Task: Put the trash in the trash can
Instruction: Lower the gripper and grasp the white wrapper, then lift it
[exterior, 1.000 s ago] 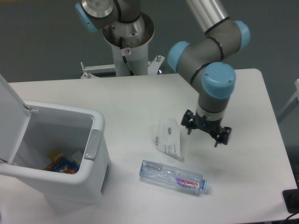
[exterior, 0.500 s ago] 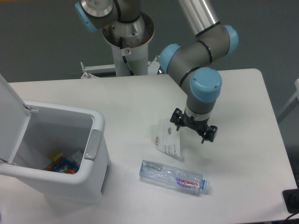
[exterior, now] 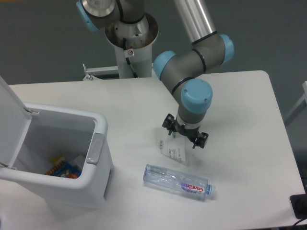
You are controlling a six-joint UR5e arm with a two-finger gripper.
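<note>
Packet (exterior: 175, 150) under spread hand (exterior: 185, 135), bottle (exterior: 178, 180) nearby

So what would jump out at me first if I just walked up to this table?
Probably the grey-and-blue arm, its gripper hanging open over a white packet mid-table. Then the open trash can at the left, colourful rubbish already inside, and a water bottle lying on its side near the front edge.

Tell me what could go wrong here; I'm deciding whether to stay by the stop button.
The packet lies flat on the table, so the open gripper above it may slip off or strike the tabletop. The bottle lies near and could be knocked rolling. The carry to the can might drop it.
</note>
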